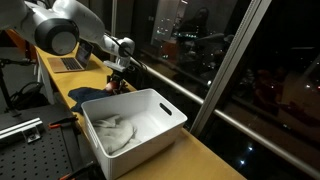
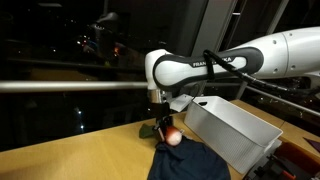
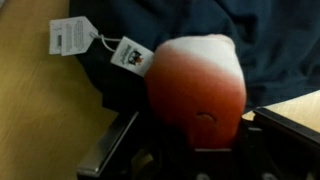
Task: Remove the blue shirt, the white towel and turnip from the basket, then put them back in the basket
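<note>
Wrist view shows the gripper (image 3: 200, 140) clamped on the round red-and-white toy turnip (image 3: 197, 85), probably light and slippery, best squeezed across its middle.

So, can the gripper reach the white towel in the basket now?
Reach, probably yes: the basket is open-topped and the white towel lies uncovered. But the gripper is shut on the turnip, so it could not grasp it yet.
</note>
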Action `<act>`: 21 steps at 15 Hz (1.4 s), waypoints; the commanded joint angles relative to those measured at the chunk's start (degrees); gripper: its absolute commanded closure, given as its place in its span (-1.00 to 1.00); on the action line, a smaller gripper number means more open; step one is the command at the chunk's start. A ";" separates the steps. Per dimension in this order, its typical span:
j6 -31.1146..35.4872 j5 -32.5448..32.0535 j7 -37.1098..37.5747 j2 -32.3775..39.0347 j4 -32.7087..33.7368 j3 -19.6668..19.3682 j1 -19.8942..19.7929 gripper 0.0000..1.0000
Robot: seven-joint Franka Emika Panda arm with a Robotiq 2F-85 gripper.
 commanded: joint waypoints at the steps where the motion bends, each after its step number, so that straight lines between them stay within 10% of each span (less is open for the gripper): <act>1: -4.18 -0.18 -1.26 -9.33 -5.74 0.14 -1.62 0.96; 21: -12.23 -11.65 3.87 -56.88 -24.84 -6.56 -7.93 0.94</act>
